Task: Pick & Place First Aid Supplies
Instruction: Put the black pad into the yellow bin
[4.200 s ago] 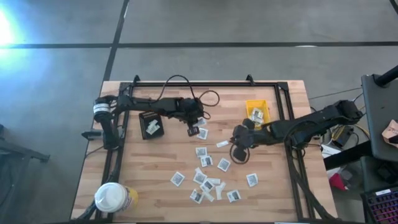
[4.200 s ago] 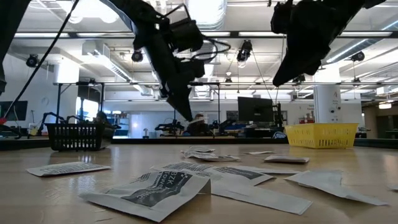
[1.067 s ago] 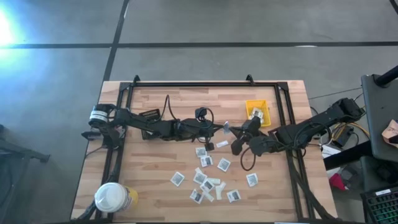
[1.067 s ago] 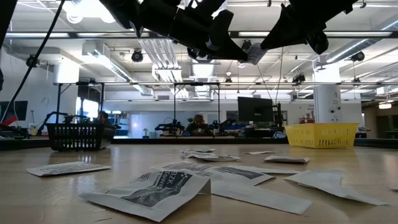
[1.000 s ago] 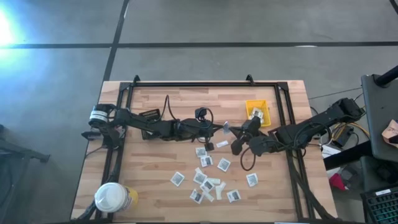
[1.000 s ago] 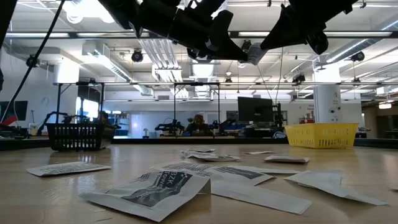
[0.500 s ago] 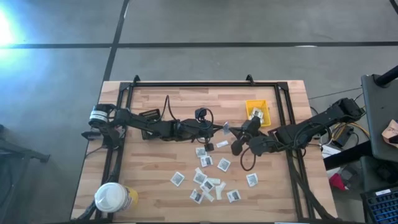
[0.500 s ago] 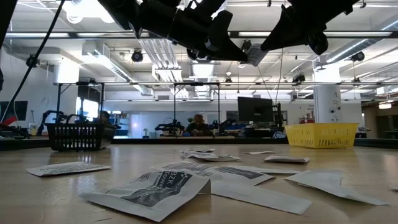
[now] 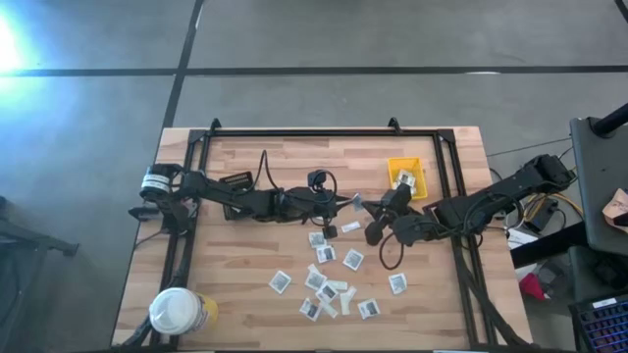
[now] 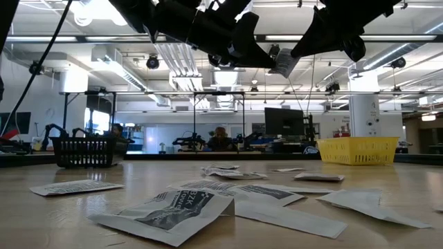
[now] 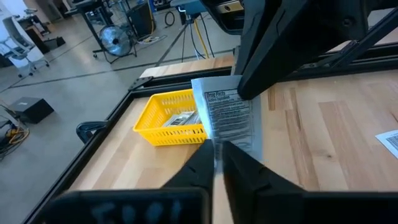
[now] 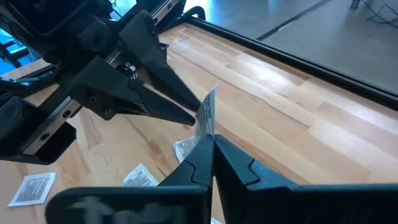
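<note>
Above mid-table, both end effectors pinch one packet (image 9: 357,202) by opposite edges.

Wooden desk (image 9: 245,265) with a small yellow bin (image 9: 405,167) near its far right edge and a round white-lidded yellow tub (image 9: 180,312) at its near left corner. Grey floor (image 9: 343,39) beyond.

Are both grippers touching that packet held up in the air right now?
Touching. In the right wrist view the right gripper pinches the packet and the left gripper tips meet it; the left wrist view shows the same.
</note>
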Action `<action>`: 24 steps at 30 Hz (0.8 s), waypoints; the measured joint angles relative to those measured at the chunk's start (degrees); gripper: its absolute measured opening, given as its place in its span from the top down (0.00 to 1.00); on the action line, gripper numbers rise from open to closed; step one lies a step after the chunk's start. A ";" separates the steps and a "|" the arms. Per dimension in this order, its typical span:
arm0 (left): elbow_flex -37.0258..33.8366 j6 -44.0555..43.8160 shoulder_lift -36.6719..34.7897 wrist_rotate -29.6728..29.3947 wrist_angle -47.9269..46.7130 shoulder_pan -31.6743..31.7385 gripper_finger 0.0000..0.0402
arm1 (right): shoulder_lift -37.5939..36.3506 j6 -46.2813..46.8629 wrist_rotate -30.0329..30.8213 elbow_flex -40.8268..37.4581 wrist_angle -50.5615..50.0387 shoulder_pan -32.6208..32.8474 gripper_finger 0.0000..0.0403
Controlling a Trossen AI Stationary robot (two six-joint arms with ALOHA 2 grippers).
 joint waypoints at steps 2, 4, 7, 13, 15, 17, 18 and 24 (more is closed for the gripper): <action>0.00 0.46 0.00 0.00 0.00 0.04 0.87 | 0.00 -0.02 0.02 -0.01 0.00 0.00 0.98; 0.00 0.47 0.00 0.00 0.00 0.04 0.81 | 0.00 0.00 0.02 -0.03 0.00 0.00 0.98; 0.00 0.43 0.00 -0.11 -0.02 0.02 0.74 | -0.02 -0.25 0.01 -0.03 -0.09 0.00 0.98; 0.02 0.40 -0.42 -3.15 -4.30 0.04 0.66 | -0.32 0.10 0.04 0.03 -5.15 -0.04 0.98; 0.02 0.40 -1.15 -4.72 -7.22 0.04 0.66 | -0.61 1.09 0.03 0.26 -8.20 -0.20 0.98; 0.02 0.37 -2.13 -5.74 -10.52 0.04 0.66 | -0.96 2.44 0.38 0.55 -11.74 -0.41 0.98; 0.02 0.35 -2.59 -6.04 -12.24 0.04 0.66 | -1.10 3.21 0.48 0.66 -13.78 -0.61 0.98; 0.02 -0.19 -6.92 -6.04 -20.18 -0.04 0.66 | -2.64 7.14 0.65 0.84 -26.73 -3.56 0.98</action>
